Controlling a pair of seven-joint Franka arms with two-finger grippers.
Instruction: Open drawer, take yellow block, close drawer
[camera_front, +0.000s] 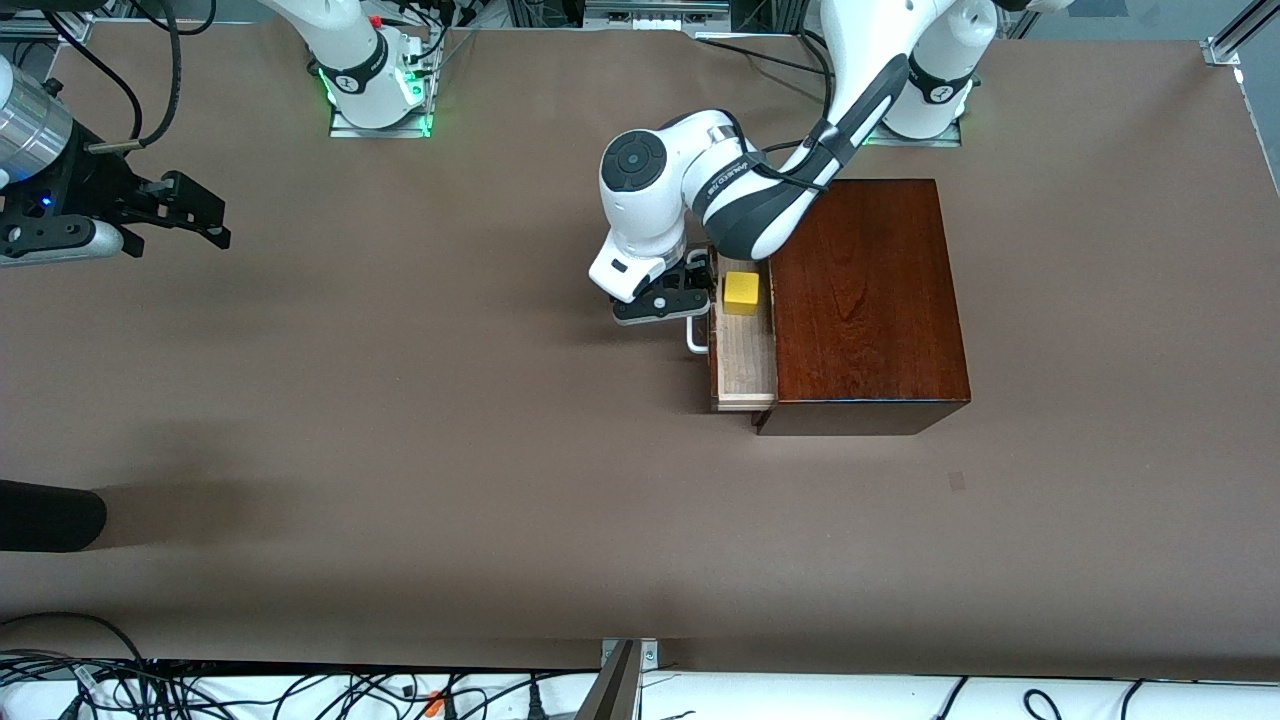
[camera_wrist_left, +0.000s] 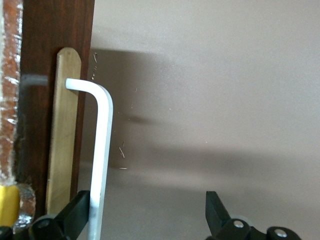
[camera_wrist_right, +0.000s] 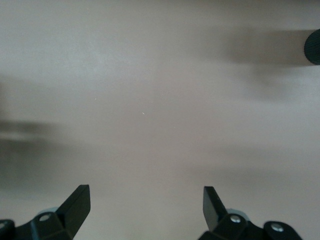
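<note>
Glossy dark reddish-brown wooden box (camera_front: 868, 305) sits toward the left arm's end of the brown table (camera_front: 400, 480). Its drawer (camera_front: 742, 350), a sliding tray with pale light-wood interior, is pulled partly out; the white U-shaped bar handle (camera_front: 695, 338) projects from its dark front. Small bright yellow cube, the yellow block (camera_front: 741, 292), lies in the drawer, at the end farther from the front camera, close to the tray's front wall. Left gripper (camera_front: 668, 292) is low at the handle, jaws spread; in the left wrist view the bar (camera_wrist_left: 101, 150) runs just beside one finger (camera_wrist_left: 75, 212), the other finger well apart, so the handle looks released, not clamped. Right gripper (camera_front: 190, 210) waits over bare table at the right arm's end, jaws wide apart, holding nothing. Judgement: block looks light, rigid, plain-faced, possibly a little slick; best taken from above across two opposite flat faces, fingers straddling it, minding the tray wall alongside. Drawer should slide with a push on its front.
</note>
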